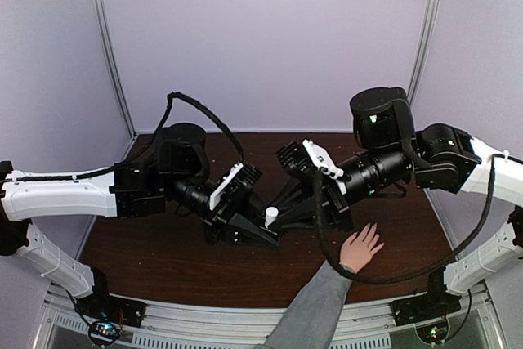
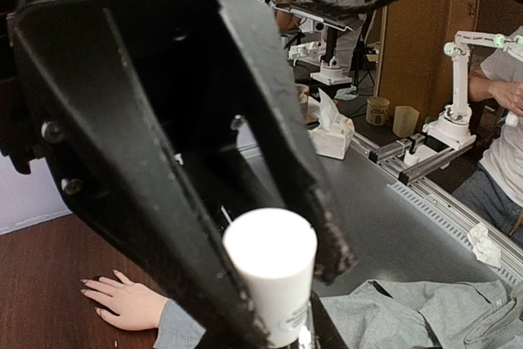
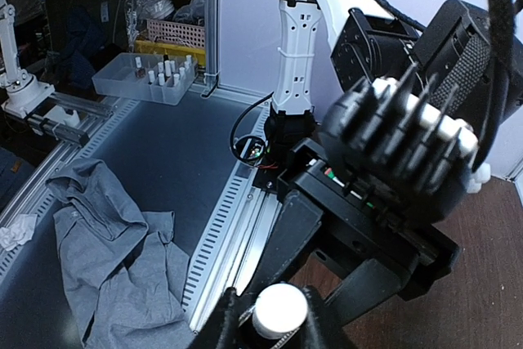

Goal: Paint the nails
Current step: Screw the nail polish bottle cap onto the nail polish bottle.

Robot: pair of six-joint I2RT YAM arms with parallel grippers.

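Left end effector (image 2: 288, 300) is clamped tight on the white-capped bottle (image 1: 271, 217), cap poking out past its fingertips. The right end effector (image 3: 276, 324) comes in from the other side. Its fingers sit right up against both sides of that same cap, so it looks closed on it. The two meet nose to nose around the middle of the tabletop (image 1: 163, 259). I can't tell if the bottle touches the wood or hangs above it.

Further out, a mannequin hand (image 1: 359, 249) lies flat, palm down, close to the near edge and right of centre. It's just beside the right arm's wrist section. The fingers are spread and point toward the far edge. The nails (image 1: 373, 229) are tiny from above, and they're well clear of the bottle and both sets of fingers. A grey sleeve (image 1: 315, 316) runs back over the near edge. A black cable (image 1: 327, 259) off the right arm loops down right next to the hand.
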